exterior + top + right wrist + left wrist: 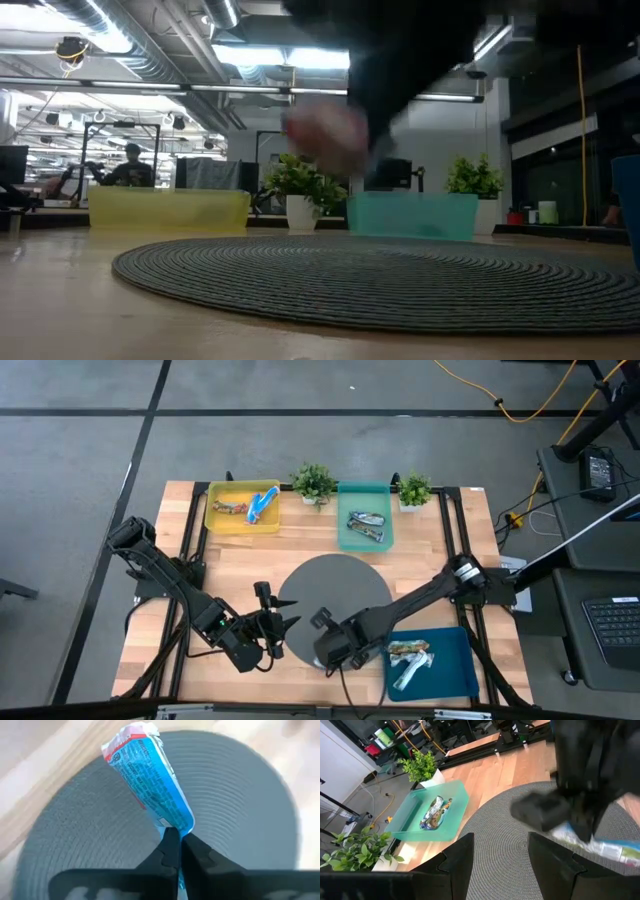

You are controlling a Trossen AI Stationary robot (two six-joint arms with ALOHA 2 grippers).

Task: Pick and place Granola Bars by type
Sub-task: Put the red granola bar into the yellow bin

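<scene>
Grey round mat [330, 595]: from above, the right gripper [325, 650] hangs over its near edge; the left gripper [280, 630], fingers spread, waits beside. Wrist-on, it pinches a blue bar [150, 777] by one end. Carry steadily; that grip looks slight.

We see the surface [300, 560] evenly lit from above, with only soft, short shadows beneath the arms. In the low view, ceiling lights [250, 55] glare brightly, and a dark arm with a pinkish smear [325, 135] is blurred. The right wrist view is soft around its edges; the blue wrapper [150, 780] stays fairly sharp and shiny.
</scene>
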